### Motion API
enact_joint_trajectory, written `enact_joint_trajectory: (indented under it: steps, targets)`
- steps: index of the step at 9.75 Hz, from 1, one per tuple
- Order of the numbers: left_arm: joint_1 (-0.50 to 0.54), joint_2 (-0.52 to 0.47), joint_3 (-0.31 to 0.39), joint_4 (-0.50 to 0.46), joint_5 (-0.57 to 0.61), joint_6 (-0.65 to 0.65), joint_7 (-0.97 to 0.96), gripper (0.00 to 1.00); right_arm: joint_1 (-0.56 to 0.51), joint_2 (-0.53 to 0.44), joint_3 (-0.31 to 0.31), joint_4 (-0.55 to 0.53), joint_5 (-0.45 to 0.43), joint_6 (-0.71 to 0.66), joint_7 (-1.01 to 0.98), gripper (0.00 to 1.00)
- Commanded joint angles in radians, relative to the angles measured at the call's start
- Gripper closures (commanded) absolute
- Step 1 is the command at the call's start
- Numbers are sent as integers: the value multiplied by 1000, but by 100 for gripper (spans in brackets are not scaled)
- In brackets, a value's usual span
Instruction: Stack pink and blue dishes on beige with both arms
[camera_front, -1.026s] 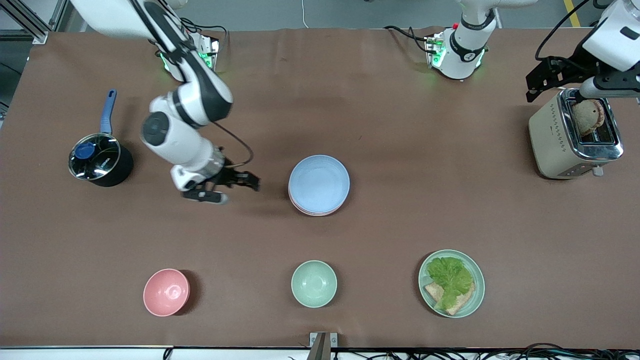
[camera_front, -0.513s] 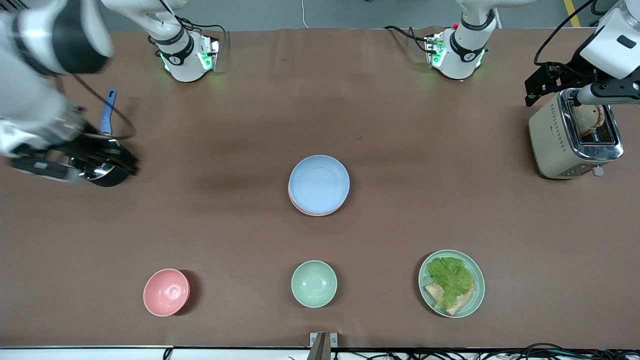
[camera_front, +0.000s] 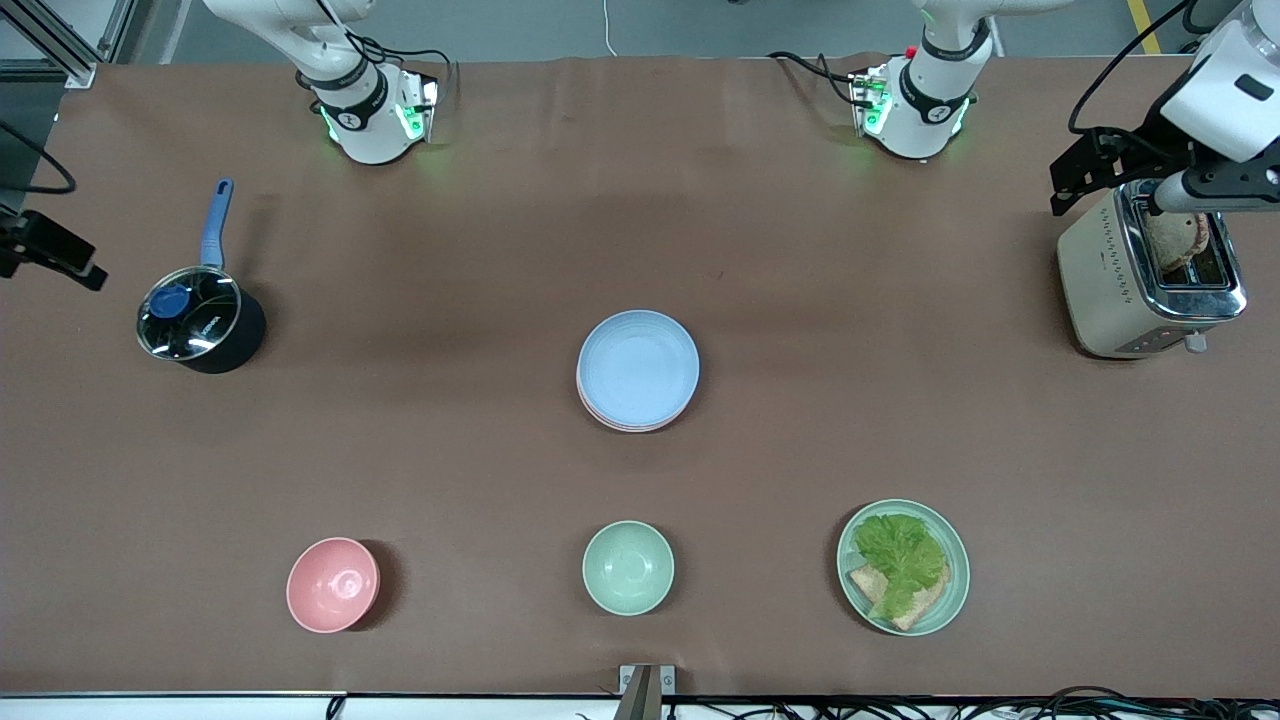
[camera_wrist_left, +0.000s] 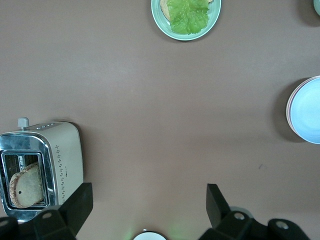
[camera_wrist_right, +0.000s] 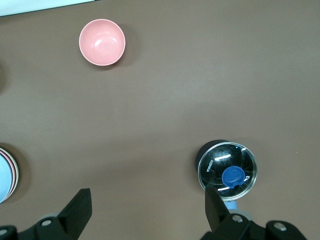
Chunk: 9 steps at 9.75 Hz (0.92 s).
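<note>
Sitting at the middle of the front view, a stack of plates rests on the brown tabletop (camera_front: 800, 300): the blue plate (camera_front: 638, 366) lies on top, and the pink plate (camera_front: 622, 423) shows only as a thin rim under its lower edge. The beige plate cannot be made out beneath them.

The left pincer (camera_front: 1120, 165) hangs in the upper right of the frame, over a cream toaster (camera_front: 1100, 275) that holds a slice of bread (camera_front: 1175, 235). In the left wrist view its two black fingers (camera_wrist_left: 80, 202) stand wide apart with nothing between them.

The right pincer (camera_front: 45, 255) shows at the left edge of the frame, partly cut off, near a black saucepan (camera_front: 200, 325) with a glass lid and a blue handle. In the right wrist view its fingers (camera_wrist_right: 80, 207) are also spread wide and hold nothing.

Along the lower part of the front view, nearer the camera than the stack, stand a pink bowl (camera_front: 333, 584), a mint-green bowl (camera_front: 628, 567) and a mint-green plate (camera_front: 955, 590) carrying lettuce (camera_front: 900, 555) and bread.
</note>
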Motion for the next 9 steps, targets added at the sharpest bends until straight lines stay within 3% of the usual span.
enact_joint_trajectory:
  steps: [1,9]
  targets:
    - [5,29,-11,3,7,1,9,0,-7,20,6,46,-15,-21,-16,0]
    - [3,31,-13,27,8,-5,4,0,-7,21,6,51,-18,-44,-26,0]
